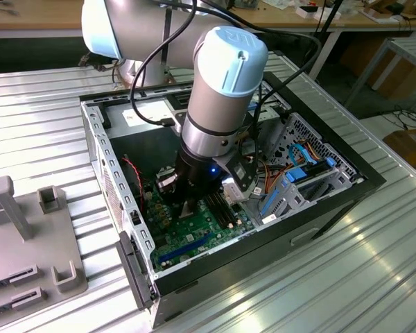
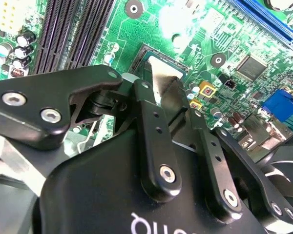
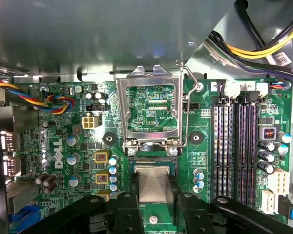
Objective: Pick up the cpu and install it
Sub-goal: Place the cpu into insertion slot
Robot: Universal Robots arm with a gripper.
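Found at the exterior view's left a pale grey moulded plastic fixture [image 1: 28, 236], parked on the ribbed silver metal worktop [image 1: 41, 125] well apart from the work. Found next the open black-and-silver desktop computer case [image 1: 100, 149], laid on its side, presumably to turn the green motherboard [image 1: 194, 232] upward for access. Hung over it on the grey and pale blue robot arm [image 1: 222, 83], wrist pointing straight down. Had the black two-fingered end effector [image 3: 154, 195] closed narrowly on the small flat square silver-grey cpu [image 3: 154, 180], one finger against each opposite edge, probably to leave the underside free. Kept the chip level at the black-framed square socket [image 3: 154, 162]; could not tell whether seated or just above. Stood raised beside it the hinged silver metal load plate [image 3: 146, 112], keeping the seat open. Ended at the exterior view's right with blue data cables [image 1: 301, 156].
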